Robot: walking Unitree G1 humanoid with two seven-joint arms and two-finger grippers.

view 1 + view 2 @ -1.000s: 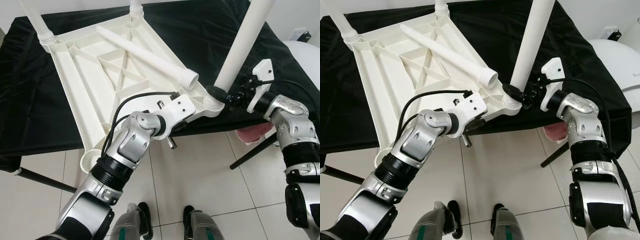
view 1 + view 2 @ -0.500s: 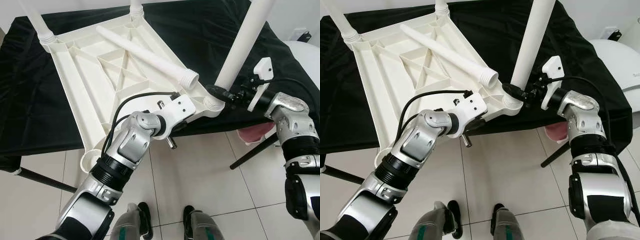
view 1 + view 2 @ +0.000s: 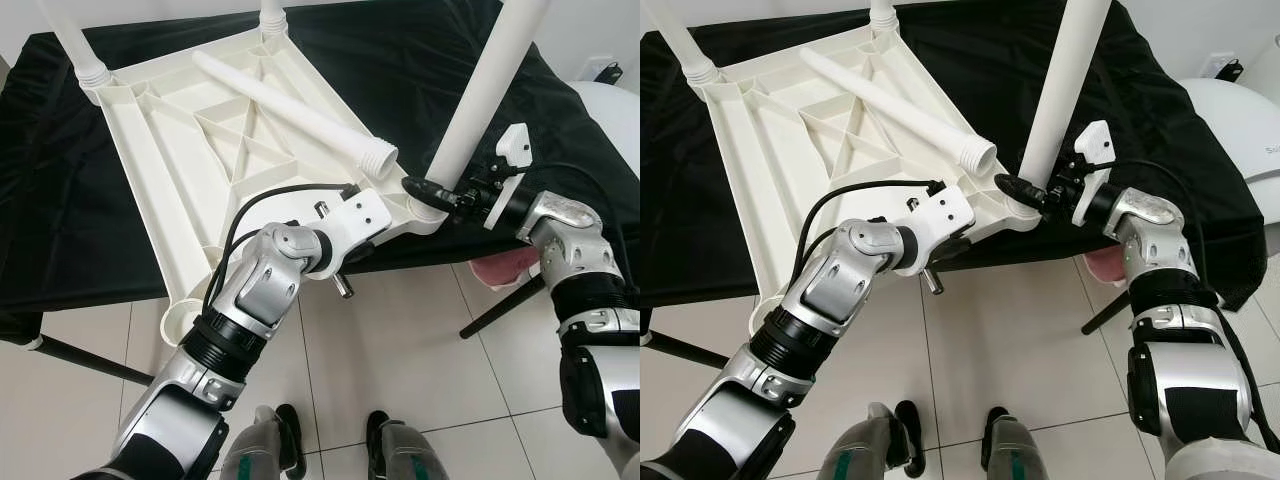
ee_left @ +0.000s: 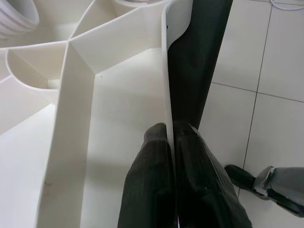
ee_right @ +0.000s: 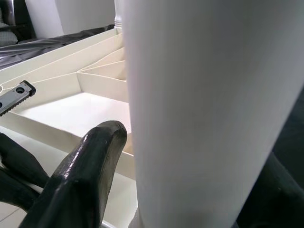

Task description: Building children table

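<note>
Upside-down white plastic children's tabletop (image 3: 190, 150) on black cloth-covered work table (image 3: 60, 200), ribbed underside up, near edge overhanging tiled floor (image 3: 400, 350). At far L corner, upright leg (image 3: 75, 45) already seated in socket; 2nd leg (image 3: 272, 12) standing at far edge, w/ top cut off by frame. Near L corner socket (image 3: 180, 322) open, hanging past cloth edge. Loose leg (image 3: 290, 115) lying diagonally across ribs, threaded end toward near R corner. Left gripper (image 4: 171, 142) clamped on tabletop's near rim (image 4: 166, 85), one black finger (image 4: 149, 180) inside rim, other outside, pinching thin wall; silver left arm (image 3: 260, 290) bent up from below, black cable looped over wrist. Further R, tall leg (image 3: 485, 95) standing in near R corner socket (image 3: 425, 208), tilted slightly off vertical. Right gripper (image 3: 432, 190) open round base of that leg just above socket; in right wrist view, one dark finger (image 5: 85, 175) just beside leg's white shaft (image 5: 204, 109), other finger mostly hidden behind it. Right arm (image 3: 575, 250) reaching in from R side over cloth edge. Far R, white rounded object (image 3: 1240, 120) beside work table, nature unclear. Below, robot's feet (image 3: 330, 445) on tiles.
</note>
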